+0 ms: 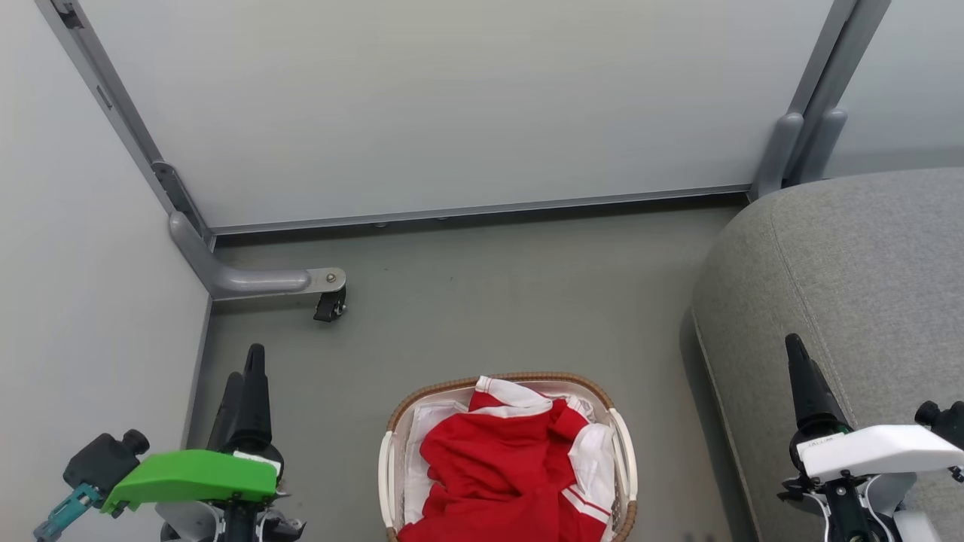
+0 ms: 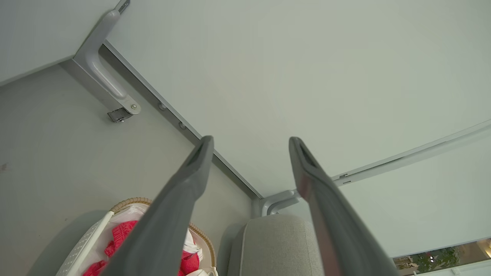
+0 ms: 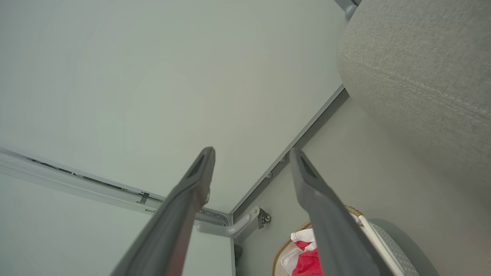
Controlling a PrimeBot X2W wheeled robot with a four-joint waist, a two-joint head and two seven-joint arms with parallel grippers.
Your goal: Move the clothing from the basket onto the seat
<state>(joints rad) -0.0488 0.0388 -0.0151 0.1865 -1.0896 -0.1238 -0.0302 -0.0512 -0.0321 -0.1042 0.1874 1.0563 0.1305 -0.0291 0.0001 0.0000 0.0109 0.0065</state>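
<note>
Head view downward, wrist views oblique, basket (image 1: pixel 385 478) common to all

Clothing (image 1: pixel 497 467) in basket (image 1: pixel 398 421), seat (image 1: pixel 851 271) right.

The clothing (image 1: pixel 497 467) is bright red with white sleeves and red-and-white striped trim; the basket (image 1: pixel 393 467) is white with a brown woven rim. The seat (image 1: pixel 851 271) is plain grey fabric and the floor (image 1: pixel 489 301) dull grey-green. The dark-fingered left gripper (image 1: pixel 245 369) bears a green cover (image 1: pixel 196 474), the right gripper (image 3: pixel 252 153) a white cover (image 1: pixel 877 448).
</note>
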